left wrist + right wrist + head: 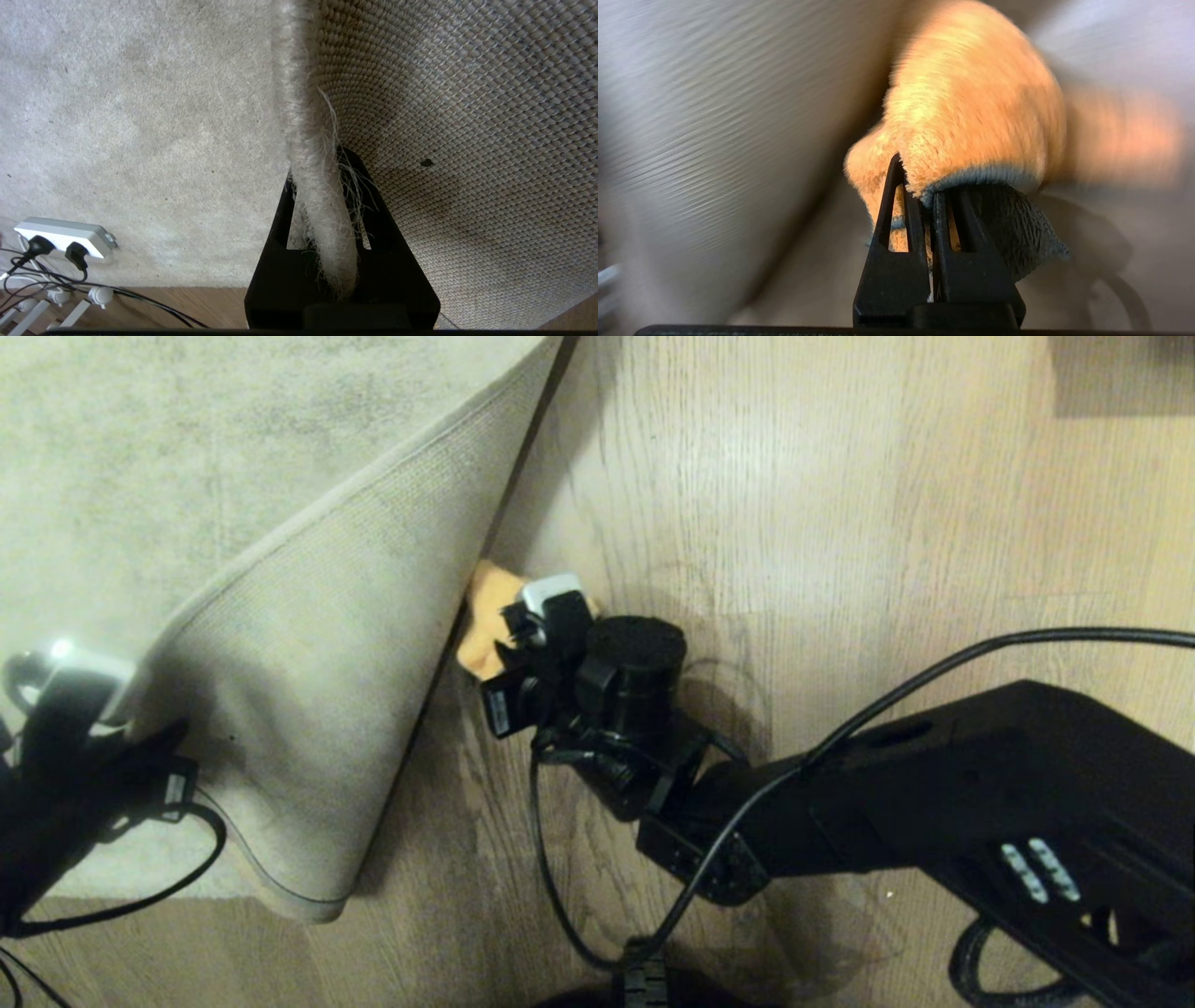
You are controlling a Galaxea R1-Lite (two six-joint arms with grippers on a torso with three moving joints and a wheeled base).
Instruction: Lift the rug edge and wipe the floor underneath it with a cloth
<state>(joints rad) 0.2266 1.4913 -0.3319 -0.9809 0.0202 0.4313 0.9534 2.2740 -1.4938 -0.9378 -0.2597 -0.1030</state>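
Observation:
My left gripper (pixel 322 186) is shut on the rug edge (pixel 308 140) and holds a corner of the grey-beige rug folded up and back, so its ribbed beige underside (pixel 308 691) faces up at the left of the head view. My right gripper (pixel 920 186) is shut on the fluffy orange cloth (pixel 971 102), which has a dark grey part (pixel 1017 228). In the head view the cloth (pixel 485 616) lies on the wood-grain floor (pixel 794 523) right against the lifted flap, partly hidden by the right wrist. The left gripper (pixel 121 709) sits at the flap's left side.
A white power strip (pixel 63 235) with black plugs and cables lies on the rug near its border. Black cables (pixel 560 877) loop over the floor beside the right arm. A dark patch (pixel 1120 373) is at the far right corner.

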